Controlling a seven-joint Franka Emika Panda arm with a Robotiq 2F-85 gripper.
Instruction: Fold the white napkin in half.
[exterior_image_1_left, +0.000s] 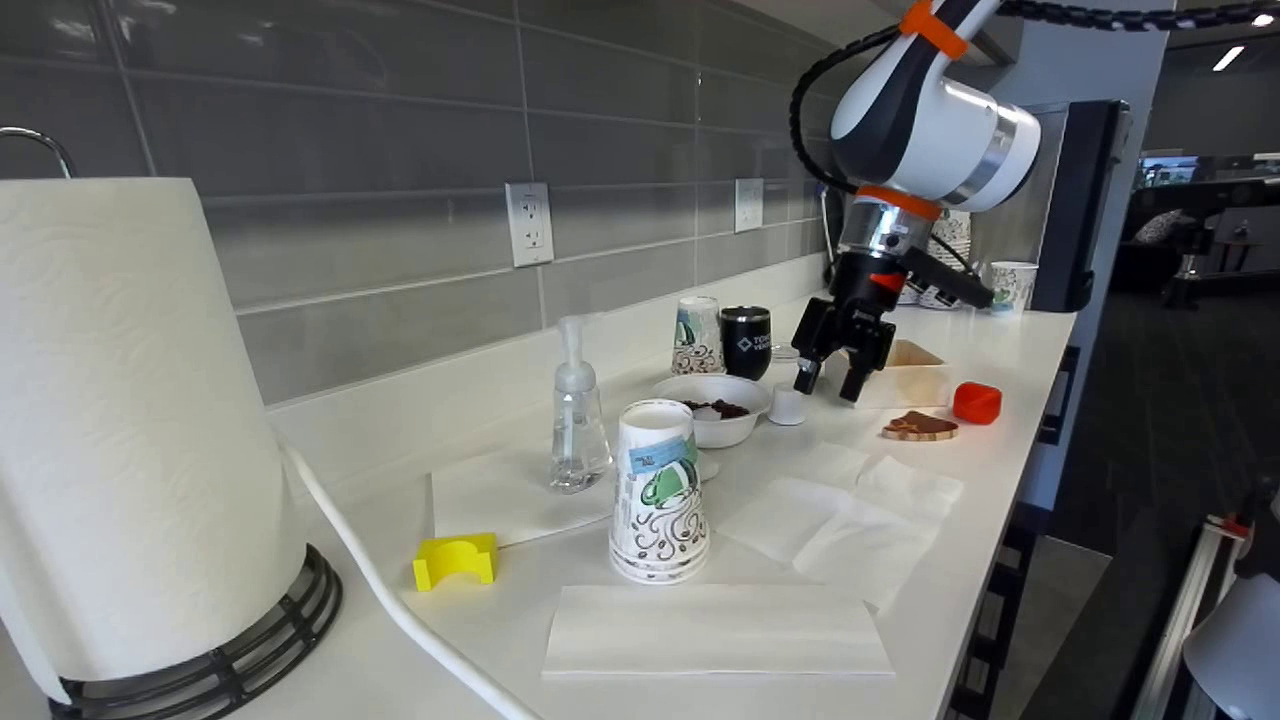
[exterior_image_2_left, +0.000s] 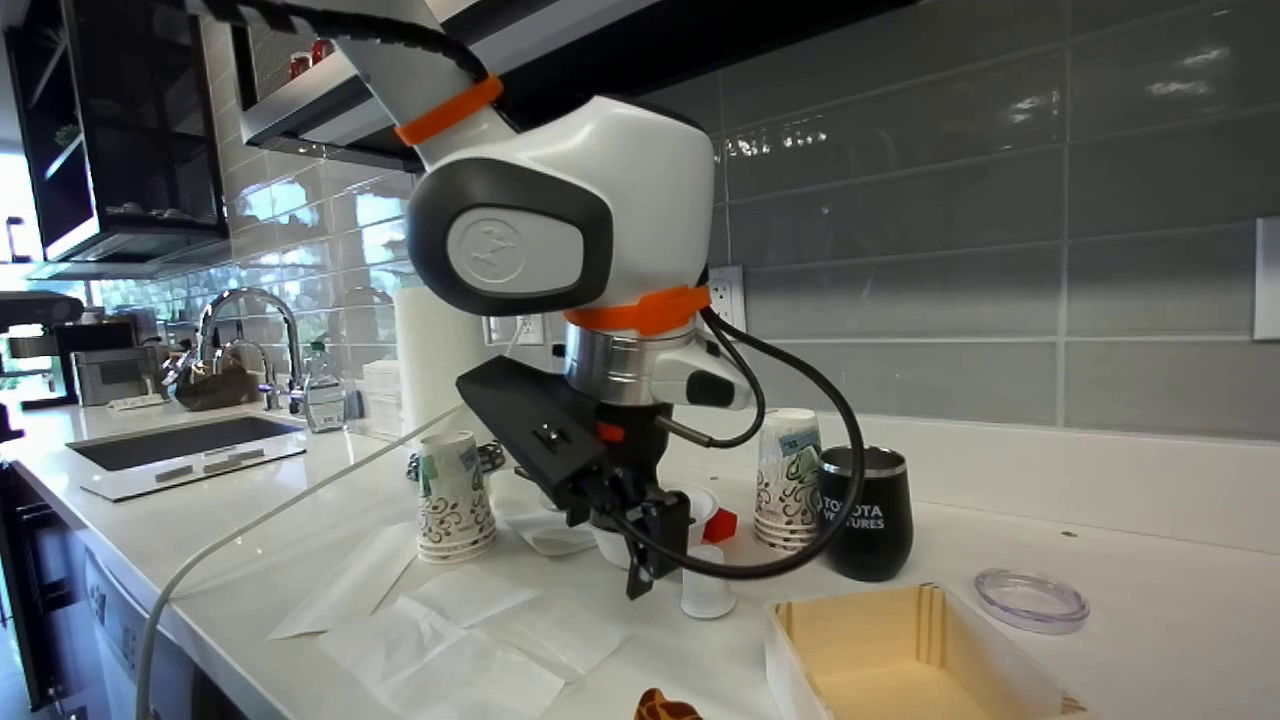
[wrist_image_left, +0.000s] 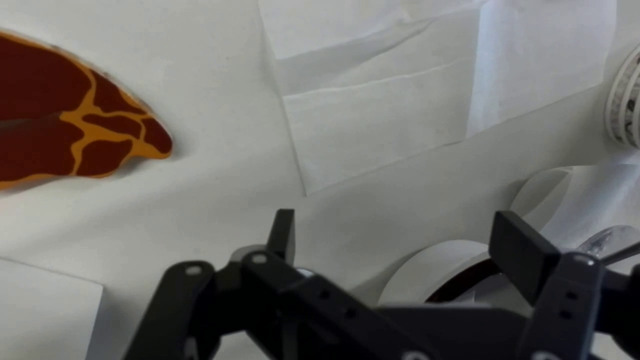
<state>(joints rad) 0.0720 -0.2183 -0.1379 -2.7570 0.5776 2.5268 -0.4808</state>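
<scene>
The white napkin (exterior_image_1_left: 850, 515) lies on the counter between the patterned paper cups and the toy steak, near the front edge. It is thin and creased, with ridges and parts that seem to overlap. It also shows in an exterior view (exterior_image_2_left: 460, 645) and at the top of the wrist view (wrist_image_left: 380, 105), where its far edge runs off the frame. My gripper (exterior_image_1_left: 828, 386) is above the counter, behind the napkin and apart from it. In the wrist view the gripper's fingers (wrist_image_left: 392, 225) are spread wide with nothing between them. It also shows in an exterior view (exterior_image_2_left: 630, 560).
A white bowl (exterior_image_1_left: 735, 432) and a small white cup (exterior_image_1_left: 787, 406) stand close to the gripper. A wooden box (exterior_image_1_left: 905, 388), toy steak (exterior_image_1_left: 918, 427) and red block (exterior_image_1_left: 977, 403) lie beyond. Stacked paper cups (exterior_image_1_left: 660, 510) and a stiff white sheet (exterior_image_1_left: 715, 632) are beside the napkin.
</scene>
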